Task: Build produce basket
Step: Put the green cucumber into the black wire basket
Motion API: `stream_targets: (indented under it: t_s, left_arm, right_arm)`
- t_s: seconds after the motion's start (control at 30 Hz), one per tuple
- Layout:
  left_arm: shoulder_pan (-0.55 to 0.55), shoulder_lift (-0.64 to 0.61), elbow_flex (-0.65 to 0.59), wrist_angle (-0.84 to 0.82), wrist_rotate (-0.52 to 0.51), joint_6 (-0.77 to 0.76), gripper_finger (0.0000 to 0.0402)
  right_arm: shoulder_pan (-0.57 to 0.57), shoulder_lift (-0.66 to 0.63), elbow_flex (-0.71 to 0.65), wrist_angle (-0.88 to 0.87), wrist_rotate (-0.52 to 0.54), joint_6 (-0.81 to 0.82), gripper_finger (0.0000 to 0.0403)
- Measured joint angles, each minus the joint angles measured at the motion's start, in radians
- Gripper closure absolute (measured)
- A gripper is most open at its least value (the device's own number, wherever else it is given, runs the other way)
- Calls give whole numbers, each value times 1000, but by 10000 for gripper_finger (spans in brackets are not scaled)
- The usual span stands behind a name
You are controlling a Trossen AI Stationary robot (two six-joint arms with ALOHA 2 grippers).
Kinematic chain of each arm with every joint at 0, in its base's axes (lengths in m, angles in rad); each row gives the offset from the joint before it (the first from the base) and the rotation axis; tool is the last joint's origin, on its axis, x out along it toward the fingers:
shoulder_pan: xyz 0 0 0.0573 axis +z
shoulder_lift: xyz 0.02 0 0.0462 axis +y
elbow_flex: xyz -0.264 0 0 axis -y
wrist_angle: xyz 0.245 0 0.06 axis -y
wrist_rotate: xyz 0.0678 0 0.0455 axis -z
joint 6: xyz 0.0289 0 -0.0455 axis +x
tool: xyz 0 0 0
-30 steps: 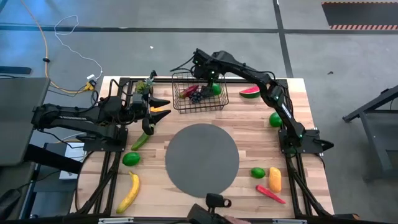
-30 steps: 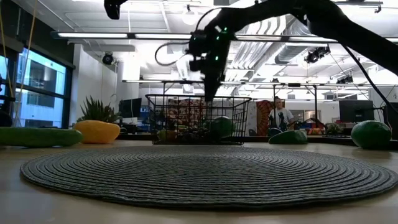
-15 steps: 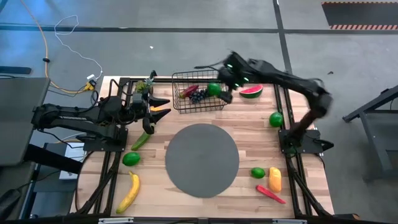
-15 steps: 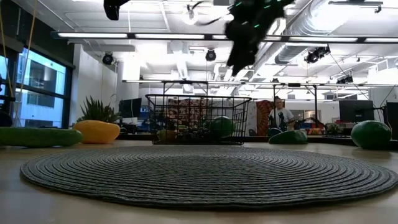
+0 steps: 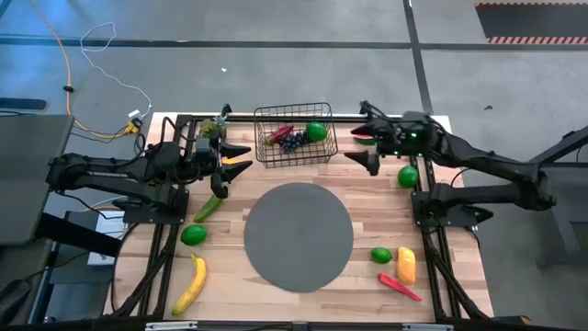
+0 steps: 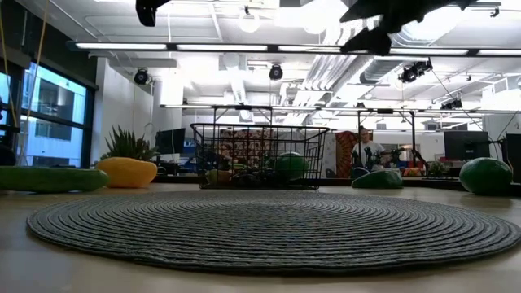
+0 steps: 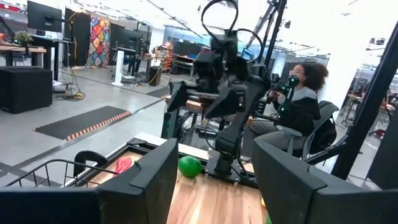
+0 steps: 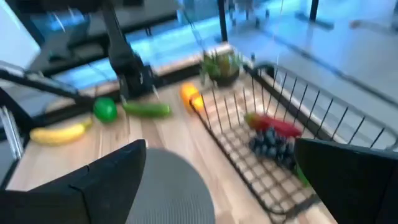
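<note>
Black wire-mesh basket [image 5: 294, 134] stands at the table's far edge, already holding dark grapes [image 5: 292, 141], a red chilli and a lime. Right gripper [image 5: 365, 136] hovers wide open and empty beside the red watermelon slice [image 5: 366, 134]: probably light, rigid, slick plastic, best pinched across its flat faces.

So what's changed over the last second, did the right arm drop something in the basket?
The right end effector left the basket, swinging away to the table's right side, above the watermelon slice, open and empty. A green lime lies in the basket with the grapes and chilli; the actual drop isn't visible. The left end effector, round mat and other produce stayed put.
</note>
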Motion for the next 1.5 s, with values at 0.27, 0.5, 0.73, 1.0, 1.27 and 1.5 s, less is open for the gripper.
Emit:
stream_targets:
  t_s: [0.27, 0.5, 0.73, 1.0, 1.27, 1.5]
  left_arm:
    - [0, 0, 0, 0, 0, 0, 209]
    - [0, 0, 0, 0, 0, -3, 209]
    - [0, 0, 0, 0, 0, -3, 209]
    - [0, 0, 0, 0, 0, 0, 209]
    - [0, 0, 0, -2, -8, 0, 209]
    - [0, 0, 0, -3, -9, 0, 209]
  right_arm:
    - [0, -46, -17, 81, 0, 259, 13]
    - [0, -45, -17, 98, 0, 355, 13]
    - [0, -45, -17, 78, 0, 245, 13]
    - [0, -32, -17, 48, -13, 253, 13]
    - [0, -26, -17, 49, -7, 173, 13]
    - [0, -26, -17, 48, -7, 177, 13]
